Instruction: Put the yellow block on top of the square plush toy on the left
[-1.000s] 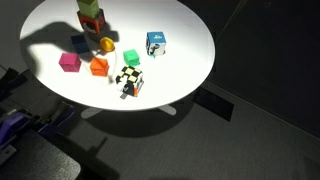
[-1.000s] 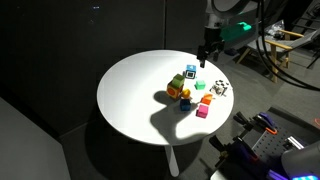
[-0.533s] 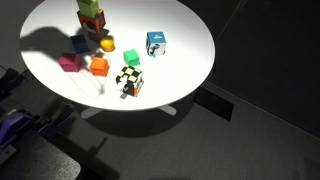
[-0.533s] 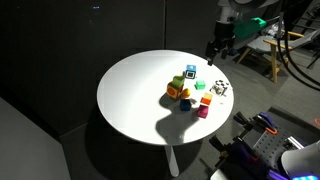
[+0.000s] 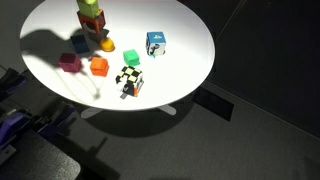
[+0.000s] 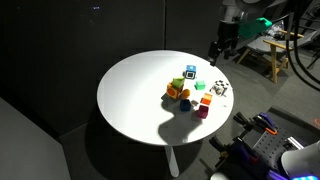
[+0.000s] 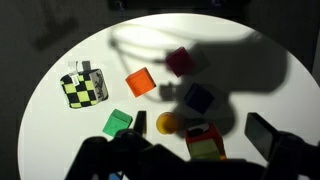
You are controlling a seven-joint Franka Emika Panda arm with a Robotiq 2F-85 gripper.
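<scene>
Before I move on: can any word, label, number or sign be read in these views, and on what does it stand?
No text can be read in any view.
Blue-and-white cube: there are dark marks on its faces, too small and blurred to read.
Black-and-yellow-green checkered cube: it shows a pattern only, with no letters visible.
</scene>
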